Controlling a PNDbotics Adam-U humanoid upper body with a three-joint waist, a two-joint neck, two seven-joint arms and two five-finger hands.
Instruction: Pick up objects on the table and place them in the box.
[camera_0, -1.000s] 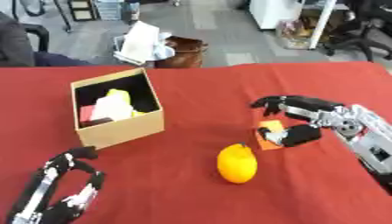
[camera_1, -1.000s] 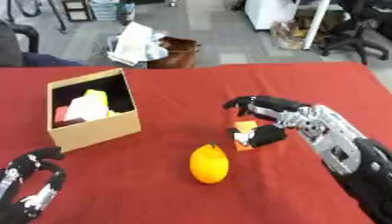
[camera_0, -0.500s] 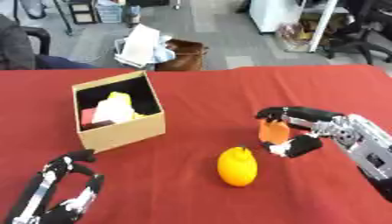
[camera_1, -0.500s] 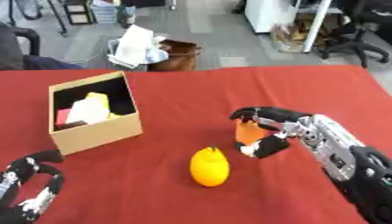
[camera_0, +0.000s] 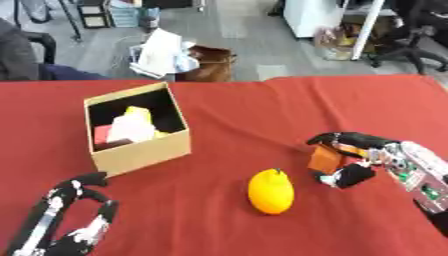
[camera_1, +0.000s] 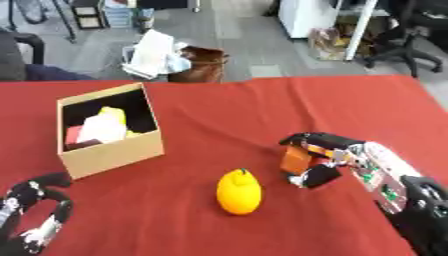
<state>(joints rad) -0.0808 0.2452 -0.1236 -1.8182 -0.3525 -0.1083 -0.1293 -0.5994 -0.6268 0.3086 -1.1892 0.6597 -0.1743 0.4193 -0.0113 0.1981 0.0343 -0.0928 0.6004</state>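
Orange block (camera_1: 295, 158), small and boxy, at about 4 o'clock from the table's middle, pinched by the right hand (camera_0: 372, 159): fingers (camera_0: 343, 139) curled over its top, thumb (camera_0: 350, 175) tucked against the near side below. Not yet clear of the red cloth (camera_0: 227, 120), still resting on it. Step in hand, by the look of it: securing the block before carrying it away.

Cardboard box (camera_0: 138, 156) well apart at 10 o'clock from the block, open-topped, already holding yellow, white and red pieces. Lemon-like yellow fruit (camera_0: 270, 191) just beside the block at 8 o'clock, not touching, and close to the straight line toward the box.

To do it well:
- Confirm the pinch spans opposite faces, not a corner, to avoid the block twisting out.
- Raise straight up first, high enough to pass over the fruit and the box's near wall.
- Then travel toward 10 o'clock, keeping the wrist level.
- Release only once above the open interior, low over the pieces inside, preferably over the dark gap at the far side.

Risk, as a judgement: brushing the fruit and sending it rolling.

Left hand (camera_0: 66, 220) idle at the 7 o'clock corner, fingers bent into a loose arch, holding nothing.
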